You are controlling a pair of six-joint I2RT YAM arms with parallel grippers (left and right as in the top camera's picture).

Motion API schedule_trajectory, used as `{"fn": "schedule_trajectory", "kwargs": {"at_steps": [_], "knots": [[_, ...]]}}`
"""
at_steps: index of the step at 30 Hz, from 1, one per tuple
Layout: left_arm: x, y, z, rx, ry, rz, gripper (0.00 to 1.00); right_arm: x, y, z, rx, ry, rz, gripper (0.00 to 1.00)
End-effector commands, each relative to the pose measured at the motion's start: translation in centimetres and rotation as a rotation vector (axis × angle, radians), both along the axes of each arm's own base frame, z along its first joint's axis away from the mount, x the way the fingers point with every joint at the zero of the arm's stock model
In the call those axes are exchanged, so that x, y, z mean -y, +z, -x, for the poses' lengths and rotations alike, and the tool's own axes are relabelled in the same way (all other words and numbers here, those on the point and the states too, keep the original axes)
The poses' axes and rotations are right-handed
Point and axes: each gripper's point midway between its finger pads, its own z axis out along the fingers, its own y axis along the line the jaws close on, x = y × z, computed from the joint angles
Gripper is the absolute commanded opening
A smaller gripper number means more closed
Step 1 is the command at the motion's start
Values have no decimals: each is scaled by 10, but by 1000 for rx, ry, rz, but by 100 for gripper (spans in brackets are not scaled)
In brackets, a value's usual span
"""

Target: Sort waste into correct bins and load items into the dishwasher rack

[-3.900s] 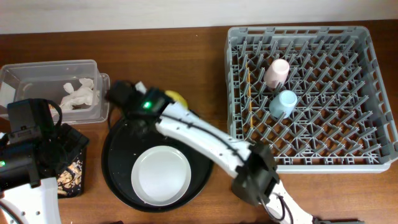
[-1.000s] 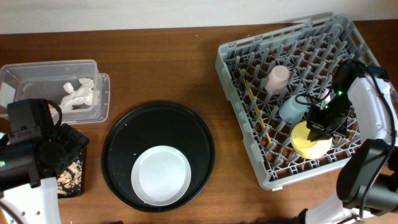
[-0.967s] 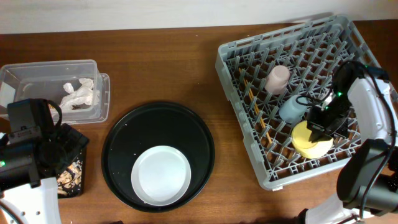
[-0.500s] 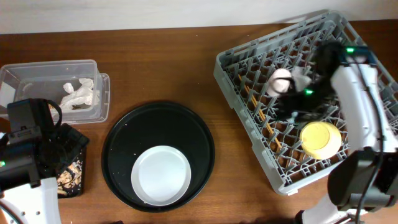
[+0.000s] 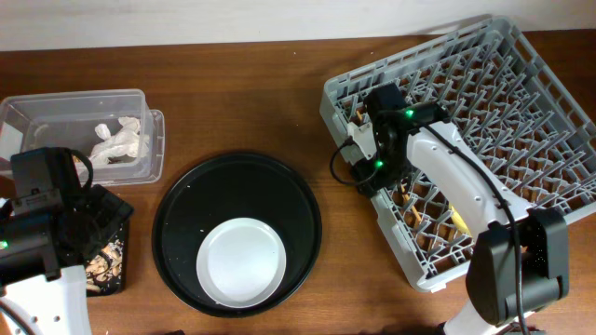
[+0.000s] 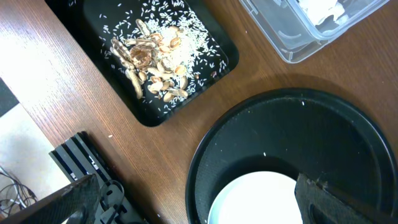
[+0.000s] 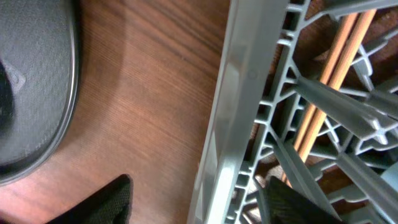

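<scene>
Plate [image 5: 240, 261] lies unloaded at 6 o'clock in the round black tray [image 5: 233, 186]. Sorted, apparently: tissue [image 5: 119, 140] in clear tub [image 5: 74, 98], scraps [image 6: 152, 59] in black tray [image 6: 93, 43], chopsticks [image 7: 339, 62] in rack [image 5: 521, 112]. Left gripper [image 6: 193, 186] gapes empty. Right gripper [image 7: 196, 202], fingers wide, straddles the rack's 9 o'clock wall.

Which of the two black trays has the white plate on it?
The big round tray holds the plate; the small rectangular tray holds only food scraps.

Matt grey plastic rack [image 5: 521, 112], clear plastic tub [image 5: 74, 94], glossy black tray [image 5: 233, 181], grained wooden table [image 5: 242, 93]
</scene>
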Motion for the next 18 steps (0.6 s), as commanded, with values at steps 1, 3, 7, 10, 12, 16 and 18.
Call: {"fn": "schedule_trajectory", "kwargs": {"at_steps": [1, 3, 7, 10, 12, 16, 18], "knots": [[-3, 5, 1, 13, 4, -19, 99, 3, -11, 6, -25, -1, 18, 59], [-3, 5, 1, 13, 4, -19, 99, 2, -20, 4, -45, -43, 22, 50], [-3, 5, 1, 13, 4, -19, 99, -1, -22, -5, -17, -72, 10, 43], [-3, 5, 1, 13, 4, -19, 99, -2, -22, -10, 0, -94, 4, 41], [-3, 5, 1, 13, 4, -19, 99, -4, -23, -14, 12, -125, -5, 32], [-3, 5, 1, 13, 4, -19, 99, -5, -27, -21, 26, -169, -10, 17], [-3, 5, 1, 13, 4, -19, 99, -8, -26, -30, 53, -230, -29, 7]]}}
